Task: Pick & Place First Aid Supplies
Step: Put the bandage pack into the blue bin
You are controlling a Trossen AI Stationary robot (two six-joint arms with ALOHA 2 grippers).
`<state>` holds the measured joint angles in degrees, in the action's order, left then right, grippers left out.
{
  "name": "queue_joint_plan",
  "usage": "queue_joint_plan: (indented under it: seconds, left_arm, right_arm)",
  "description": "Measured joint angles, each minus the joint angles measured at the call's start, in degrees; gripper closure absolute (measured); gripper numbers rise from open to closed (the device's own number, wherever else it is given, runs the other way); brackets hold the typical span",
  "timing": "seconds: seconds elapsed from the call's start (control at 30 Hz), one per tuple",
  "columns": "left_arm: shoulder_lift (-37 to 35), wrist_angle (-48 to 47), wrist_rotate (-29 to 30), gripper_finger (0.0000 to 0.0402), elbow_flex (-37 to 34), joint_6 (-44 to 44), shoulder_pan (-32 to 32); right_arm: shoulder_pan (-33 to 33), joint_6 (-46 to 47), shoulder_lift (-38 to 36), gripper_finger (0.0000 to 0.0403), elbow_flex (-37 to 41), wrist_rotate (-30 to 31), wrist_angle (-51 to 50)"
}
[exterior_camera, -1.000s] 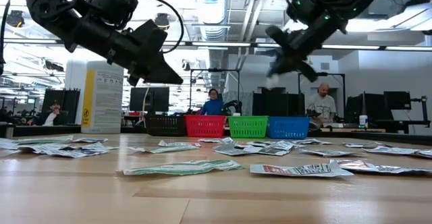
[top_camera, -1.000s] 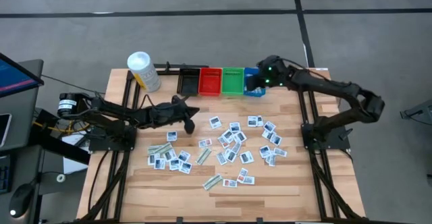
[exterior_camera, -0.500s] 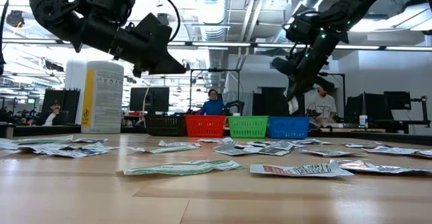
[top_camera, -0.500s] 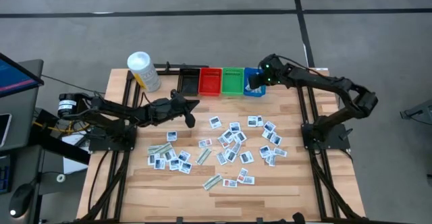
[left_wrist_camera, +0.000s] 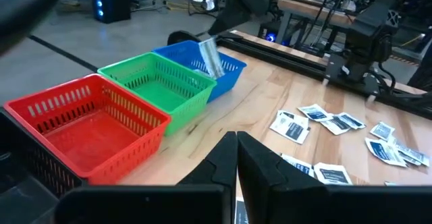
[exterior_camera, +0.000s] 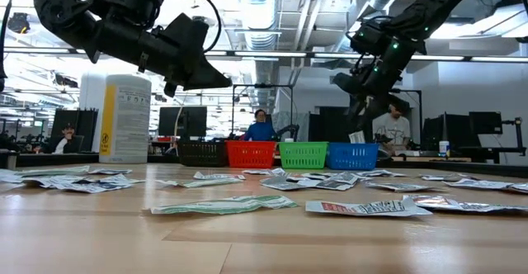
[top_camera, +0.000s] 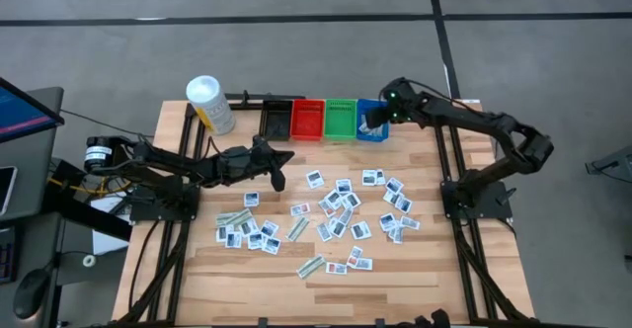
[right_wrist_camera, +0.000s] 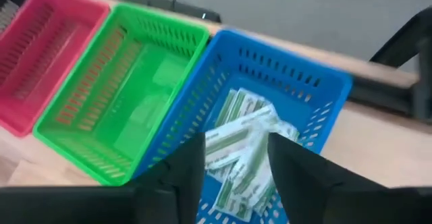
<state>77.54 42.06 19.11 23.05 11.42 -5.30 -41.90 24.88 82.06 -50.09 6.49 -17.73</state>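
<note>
- On the table's left side we see the left gripper held above the wood, just short of the scattered packets; in its own wrist view its fingers are pressed together with nothing between them.
- Behind it, a white-capped white bottle stands at the back left corner.
- Along the back edge we count four bins in a row: black bin, red bin, green bin, blue bin.
- In front of the bins, the first aid packets lie spread flat over the left and middle of the table and a little to the right, well apart from the bins.
- Over the blue bin we find the right gripper, its fingers spread, with one pale-green strip packet between them; from this view we cannot quite tell whether the fingers touch it or it hangs free.
- Below that strip, more green-and-white packets already lie in the blue bin.
- In the low view, people show in the room behind the bins.
</note>
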Motion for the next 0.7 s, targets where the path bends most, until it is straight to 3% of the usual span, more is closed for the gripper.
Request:
queue_joint_plan:
  seconds: [0.3,0.5,0.7]
  left_arm:
    - [0.0,0.0,0.2,0.039,0.0,-0.4,0.0]
    - [0.0,0.0,-0.3,0.039,0.0,1.3,0.0]
    - [0.0,0.0,-4.6,0.039,0.0,1.5,-0.5]
  right_arm:
    - [7.2,-4.6,-8.2,0.022,0.0,11.8,0.9]
    - [13.9,-9.1,-13.9,0.0224,0.0,11.8,1.2]
    - [22.4,-14.8,-16.8,0.0234,0.0,11.6,0.2]
